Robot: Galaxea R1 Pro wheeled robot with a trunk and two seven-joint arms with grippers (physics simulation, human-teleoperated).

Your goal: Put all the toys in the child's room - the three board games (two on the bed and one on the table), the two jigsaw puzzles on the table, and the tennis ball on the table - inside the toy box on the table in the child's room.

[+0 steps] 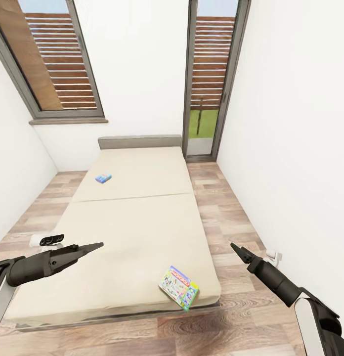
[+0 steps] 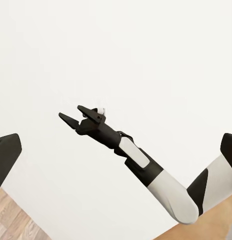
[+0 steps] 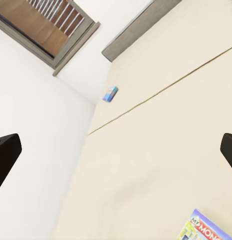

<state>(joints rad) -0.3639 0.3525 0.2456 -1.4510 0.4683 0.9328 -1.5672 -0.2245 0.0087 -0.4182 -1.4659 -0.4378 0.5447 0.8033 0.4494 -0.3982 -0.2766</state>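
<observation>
The beige bed (image 1: 137, 222) fills the middle of the head view. A small blue board game (image 1: 103, 178) lies on its far section, towards the left. The white-green Monopoly board game (image 1: 179, 287) lies at the near right corner, slightly over the mattress edge. My left gripper (image 1: 97, 245) hovers open over the bed's near left part. My right gripper (image 1: 236, 248) hangs open over the floor right of the bed, well above and right of the Monopoly box. The left wrist view catches the right gripper (image 2: 72, 114) with its fingers spread. The table, toy box, jigsaw puzzles and tennis ball are out of view.
Wood-plank floor (image 1: 226, 217) runs along both sides of the bed. A grey headboard (image 1: 140, 142) stands against the far white wall, with a window (image 1: 58, 64) to its left and a glass door (image 1: 206, 84) to its right. A small white-and-black object (image 1: 46, 241) by my left gripper is the arm's wrist camera.
</observation>
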